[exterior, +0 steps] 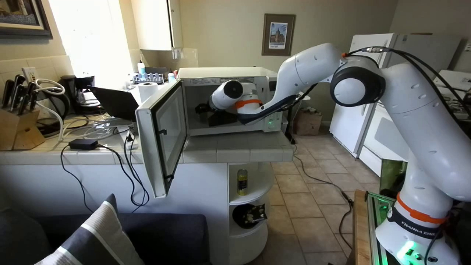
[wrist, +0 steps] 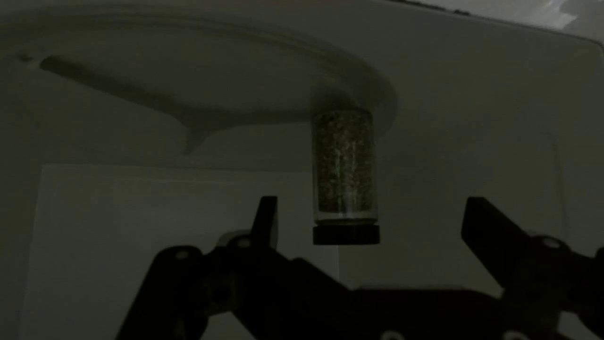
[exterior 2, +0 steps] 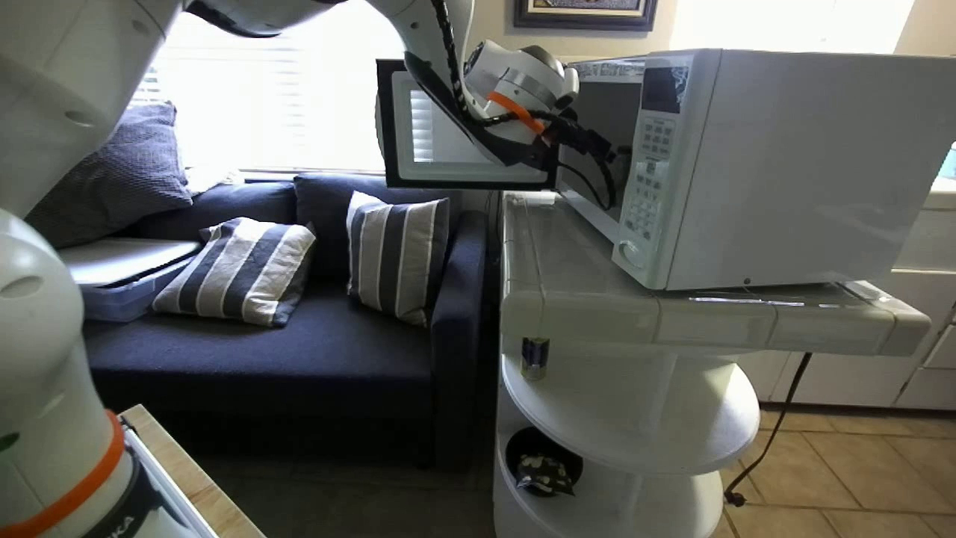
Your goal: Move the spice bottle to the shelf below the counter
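Observation:
The spice bottle (wrist: 345,163), clear with speckled contents and a black cap, shows in the dim wrist view inside the microwave. Its base meets the edge of the round turntable, and its cap points toward the gripper's palm. My gripper (wrist: 373,200) is open, the bottle appearing between its fingertips, closer to the left one; no contact shows. In an exterior view the gripper's dark body (exterior: 222,118) reaches into the microwave cavity, and the bottle is hard to make out there. The white rounded shelf (exterior: 257,178) sits under the tiled counter (exterior: 235,154).
The microwave (exterior 2: 806,164) stands on the counter with its door (exterior: 162,136) swung out. A yellow bottle (exterior: 242,182) stands on the upper shelf tier; a black bowl (exterior: 241,217) with a patterned packet is on the tier below. Cables (exterior: 130,173) hang off the counter's front.

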